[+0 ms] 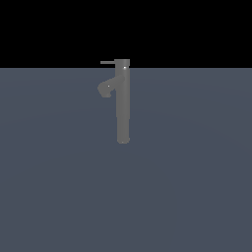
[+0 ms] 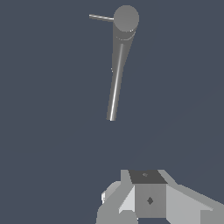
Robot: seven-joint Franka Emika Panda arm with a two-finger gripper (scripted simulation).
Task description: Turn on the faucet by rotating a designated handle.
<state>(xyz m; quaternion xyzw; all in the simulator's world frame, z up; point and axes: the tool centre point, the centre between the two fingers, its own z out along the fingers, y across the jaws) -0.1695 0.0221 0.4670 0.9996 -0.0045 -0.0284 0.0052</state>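
Exterior view: the faucet [image 1: 123, 103] stands upright just above the frame's centre on a flat blue-grey floor [image 1: 187, 187]. It is a tall, slim grey metallic column, round in section, with a slightly wider top cap that reaches the horizon line where the floor meets a black background [image 1: 49, 29]. A short, thick curved spout [image 1: 107, 89] sticks out below the cap toward the exterior view's left, bending down at its tip. The handle [image 1: 107, 62] is a thin, straight grey rod projecting level from the cap, also toward the exterior view's left, above the spout. No arm shows in this view.

Wrist view: the faucet [image 2: 119, 65] is seen from above, cap a flat grey disc, column with a bright highlight stripe. The handle [image 2: 101, 17] juts sideways from the cap as a thin rod. The gripper [image 2: 146, 199] shows only as blocky grey-white parts, well apart from the faucet, touching nothing. Fingertips are out of frame, so its opening cannot be told.
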